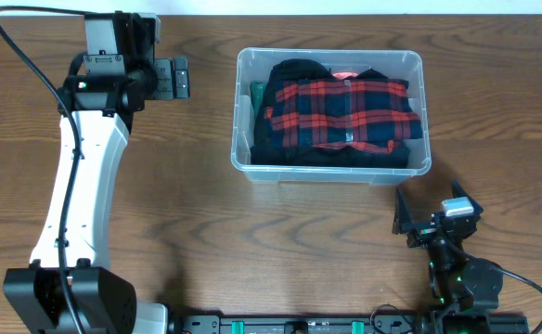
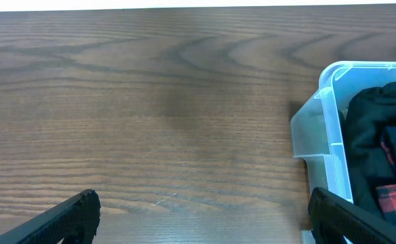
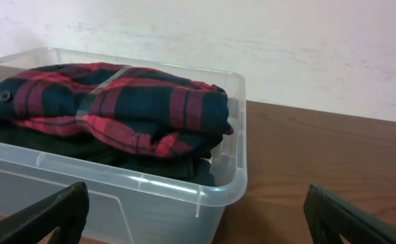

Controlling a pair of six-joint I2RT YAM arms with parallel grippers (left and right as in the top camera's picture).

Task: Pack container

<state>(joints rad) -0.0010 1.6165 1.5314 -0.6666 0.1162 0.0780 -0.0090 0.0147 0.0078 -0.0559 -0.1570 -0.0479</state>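
The container point(image 1: 241, 111) is a clear plastic tub on the wooden table, right of centre. It holds a folded red and dark plaid shirt point(image 1: 345, 113) on top of black clothes point(image 1: 294, 72). My left gripper point(image 1: 180, 77) is open and empty, a little way left of the tub's far left corner. My right gripper point(image 1: 435, 209) is open and empty, in front of the tub's near right corner. The tub shows in the left wrist view point(image 2: 333, 135) and in the right wrist view point(image 3: 150, 186), with the plaid shirt point(image 3: 116, 102) rising above its rim.
The wooden table point(image 1: 252, 241) runs all round the tub. A white wall point(image 3: 286, 47) stands behind the table's far edge. A black cable point(image 1: 25, 56) loops at the far left by the left arm.
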